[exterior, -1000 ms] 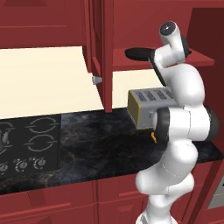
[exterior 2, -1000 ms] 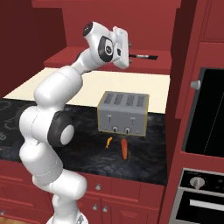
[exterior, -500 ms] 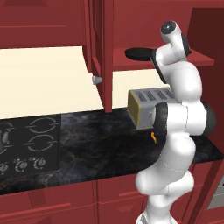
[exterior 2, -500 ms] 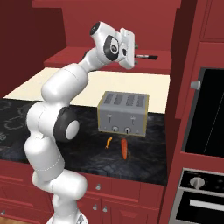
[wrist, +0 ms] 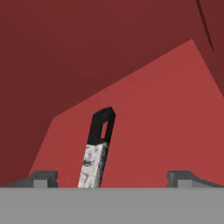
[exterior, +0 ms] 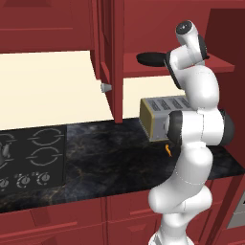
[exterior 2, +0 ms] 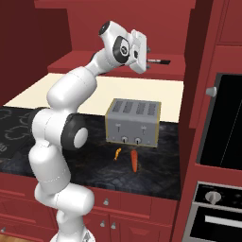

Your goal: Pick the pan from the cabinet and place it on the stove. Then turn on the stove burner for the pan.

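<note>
Pan [exterior: 152, 58] lies on the red shelf [exterior 2: 113, 64] of the open wall cabinet [exterior: 113, 57], its dark bowl at the left and its thin handle [wrist: 97, 151] reaching toward the gripper [exterior 2: 147, 56], which is raised at shelf level. In the hand view the handle's end rises between the two fingertips [wrist: 43, 178], which stand spread wide to either side without touching it. Below on the counter [exterior: 115, 158] sit a grey toaster [exterior 2: 133, 122] and a carrot [exterior 2: 134, 160], with the stove [exterior: 29, 160] well off to the left.

Cabinet [exterior: 191, 61] shelf: pan [exterior: 152, 58]. Countertop [exterior 2: 156, 165]: toaster [exterior 2: 133, 122].
</note>
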